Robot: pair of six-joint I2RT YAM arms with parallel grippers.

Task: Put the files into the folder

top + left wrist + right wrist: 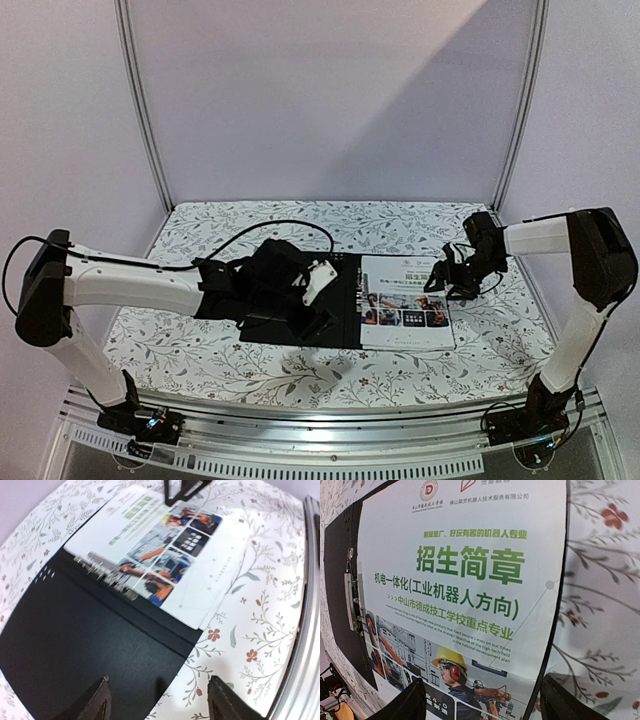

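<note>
The folder (340,300) lies open on the table, black inside up. The files lie on its right half, a colourful brochure sheet (404,303) on top. The left wrist view shows the black left cover (85,650), the metal rings (105,577) and the brochure (165,555). My left gripper (159,700) is open above the near corner of the left cover. My right gripper (482,702) is open above the brochure (470,580), its right fingertip (580,700) over the folder's right edge.
The table wears a white cloth with a floral print (200,345). A metal rail (330,420) runs along the near edge. Grey walls and two poles (140,100) close the back. A black cable (280,228) loops behind the left arm.
</note>
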